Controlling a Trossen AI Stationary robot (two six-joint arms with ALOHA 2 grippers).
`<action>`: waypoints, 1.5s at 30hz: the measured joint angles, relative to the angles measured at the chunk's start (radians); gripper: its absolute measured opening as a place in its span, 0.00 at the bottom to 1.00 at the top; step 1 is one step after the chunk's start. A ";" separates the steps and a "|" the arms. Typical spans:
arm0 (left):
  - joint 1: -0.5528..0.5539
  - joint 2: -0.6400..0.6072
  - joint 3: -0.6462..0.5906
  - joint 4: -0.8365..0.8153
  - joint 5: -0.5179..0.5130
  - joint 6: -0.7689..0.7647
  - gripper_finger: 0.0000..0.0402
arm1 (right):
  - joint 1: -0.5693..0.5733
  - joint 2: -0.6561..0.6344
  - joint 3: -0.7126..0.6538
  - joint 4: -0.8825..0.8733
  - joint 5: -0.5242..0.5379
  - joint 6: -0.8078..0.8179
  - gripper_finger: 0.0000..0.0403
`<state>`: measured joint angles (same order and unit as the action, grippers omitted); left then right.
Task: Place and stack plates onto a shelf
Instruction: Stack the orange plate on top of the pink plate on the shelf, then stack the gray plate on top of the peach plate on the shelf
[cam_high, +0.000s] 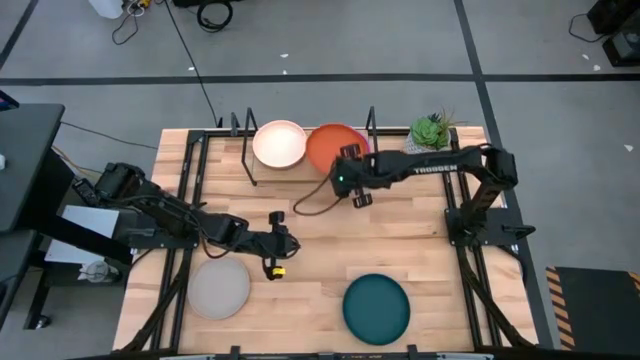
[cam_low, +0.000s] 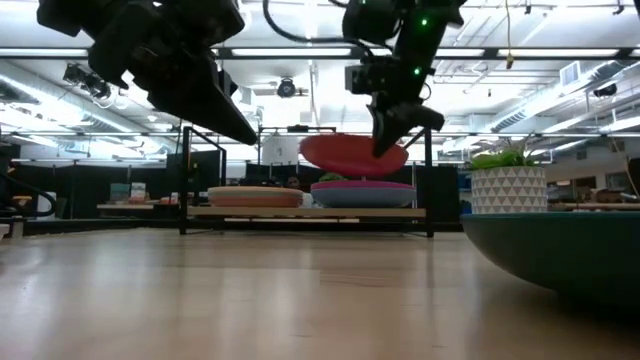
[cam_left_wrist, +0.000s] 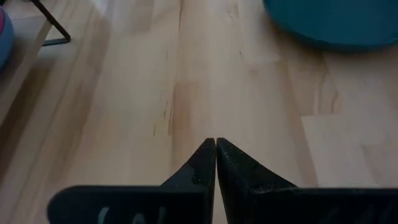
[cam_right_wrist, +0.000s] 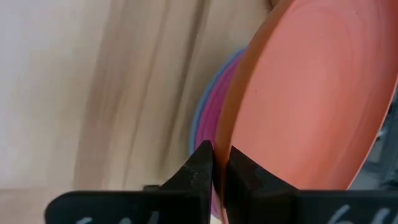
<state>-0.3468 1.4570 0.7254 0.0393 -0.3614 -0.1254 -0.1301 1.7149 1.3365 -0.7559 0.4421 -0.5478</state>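
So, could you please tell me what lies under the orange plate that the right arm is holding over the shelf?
Under the orange plate lie a magenta plate on a blue plate, stacked on the shelf. Any plates lower in that stack are hidden.

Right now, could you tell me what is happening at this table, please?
The right pincer holds the orange plate by its rim, tilted above the magenta and blue plates on the shelf. The left pincer is shut and empty over the table, between the grey plate and dark teal plate.
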 joint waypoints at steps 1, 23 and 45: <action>0.000 0.000 0.000 0.007 0.000 -0.006 0.06 | -0.017 0.000 0.000 0.000 -0.014 0.000 0.06; -0.005 0.000 0.000 0.016 0.000 -0.102 0.06 | -0.089 0.001 0.033 -0.037 -0.073 0.016 0.28; -0.053 0.001 0.057 -0.321 0.284 -0.571 0.06 | 0.152 -0.006 -0.224 0.390 -0.357 0.127 0.31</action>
<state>-0.3995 1.4578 0.7828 -0.2819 -0.0773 -0.6965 0.0217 1.7084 1.1121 -0.3662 0.0852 -0.4210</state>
